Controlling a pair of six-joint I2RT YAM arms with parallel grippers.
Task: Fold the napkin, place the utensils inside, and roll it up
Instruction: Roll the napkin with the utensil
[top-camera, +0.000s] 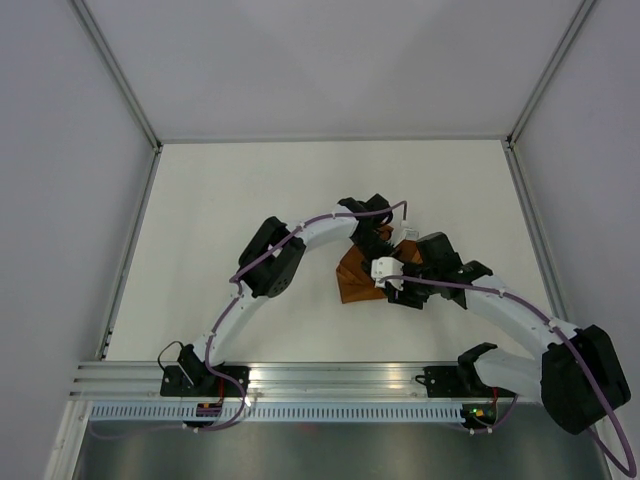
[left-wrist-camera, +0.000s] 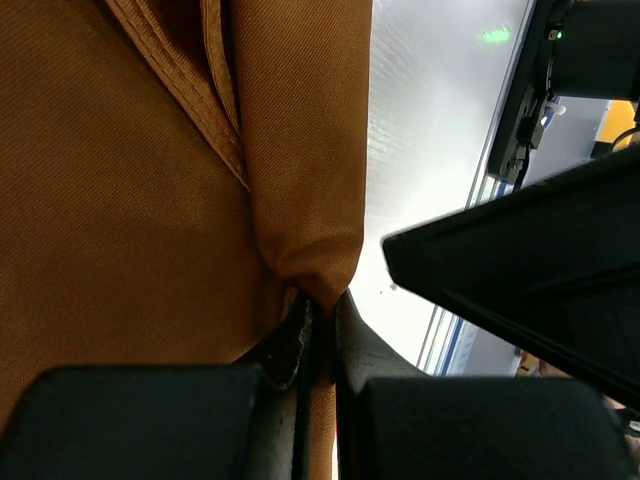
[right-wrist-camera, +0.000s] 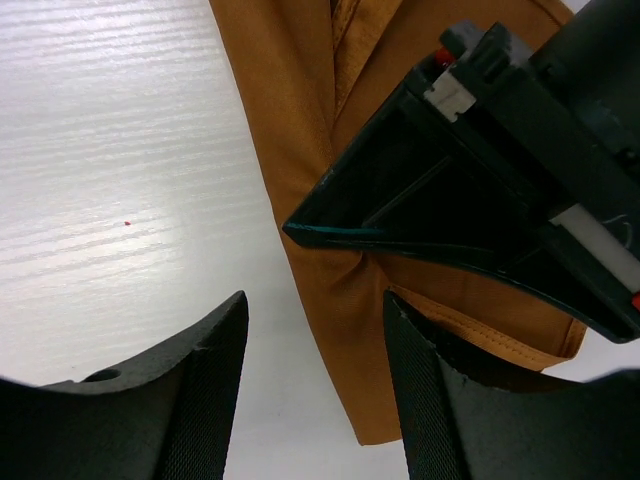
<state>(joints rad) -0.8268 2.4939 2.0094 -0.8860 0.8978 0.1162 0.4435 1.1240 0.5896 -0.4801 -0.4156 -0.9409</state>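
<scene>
in the top view the left arm (top-camera: 270, 262) is arching from the lower left of the frame toward the centre. its left pincer (top-camera: 380, 238) is sitting over the lower part of the napkin (top-camera: 355, 282). the napkin is lying bunched in the middle of the white counter (top-camera: 230, 200), partly hidden under both wrists. the right arm (top-camera: 520, 315) is bending in from the lower right. the right pincer (top-camera: 400, 285) is sitting over the napkin's right side, just beside the left one.

in the left wrist view the napkin (left-wrist-camera: 120, 200) is filling the left and centre, with a stitched hem running down from the top. at bottom centre the left pincer (left-wrist-camera: 320, 318) is pressed together on a gathered fold of the cloth, pinching it. a strip of counter (left-wrist-camera: 430, 150) is showing right of the cloth, and the dark body of the right pincer (left-wrist-camera: 520, 270) is crossing the right side.

in the right wrist view the counter (right-wrist-camera: 120, 150) is taking up the left half. at the bottom the right pincer (right-wrist-camera: 315, 310) is standing spread, its fingers (right-wrist-camera: 215, 400) apart and gripping nothing. the napkin (right-wrist-camera: 290, 130) is running as a narrow strip from top centre down past the right finger. from the upper right the left pincer (right-wrist-camera: 305, 228) is pinching the cloth's left edge, puckering it at the tip.
</scene>
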